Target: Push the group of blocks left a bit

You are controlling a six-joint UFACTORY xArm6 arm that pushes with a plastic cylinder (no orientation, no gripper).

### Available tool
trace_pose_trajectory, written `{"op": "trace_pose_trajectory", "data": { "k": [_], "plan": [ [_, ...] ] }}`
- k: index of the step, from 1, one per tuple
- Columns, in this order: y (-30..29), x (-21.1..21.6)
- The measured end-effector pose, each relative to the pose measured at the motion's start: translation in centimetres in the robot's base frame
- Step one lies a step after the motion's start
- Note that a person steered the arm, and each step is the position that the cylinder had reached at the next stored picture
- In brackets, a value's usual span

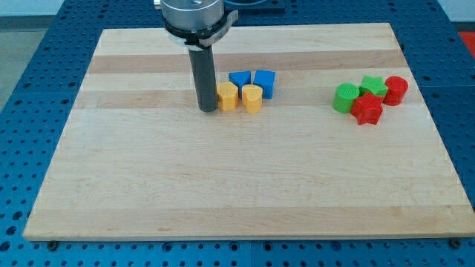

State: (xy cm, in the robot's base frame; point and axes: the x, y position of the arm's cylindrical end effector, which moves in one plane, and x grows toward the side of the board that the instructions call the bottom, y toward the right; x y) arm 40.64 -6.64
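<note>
My tip [207, 109] rests on the wooden board [237, 185] just left of a yellow hexagonal block [227, 96], touching or nearly touching it. A second yellow block [252, 98] sits right of the first. Behind them are two blue blocks, one [239, 78] partly hidden and one cube-like [265, 82]. These four form one group near the top centre. A second group lies at the view's right: a green round block [344, 98], a green star [373, 86], a red star [367, 109] and a red round block [395, 90].
The board lies on a blue perforated table [30, 74]. The arm's grey flange [193, 18] hangs over the board's top edge above my tip.
</note>
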Motion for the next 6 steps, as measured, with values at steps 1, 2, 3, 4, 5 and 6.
{"op": "trace_pose_trajectory", "data": {
  "k": [1,2,3,4,5,6],
  "plan": [
    [0.8,0.0],
    [1.0,0.0],
    [1.0,1.2],
    [1.6,4.4],
    [6.0,5.1],
    [11.7,5.5]
  ]
}}
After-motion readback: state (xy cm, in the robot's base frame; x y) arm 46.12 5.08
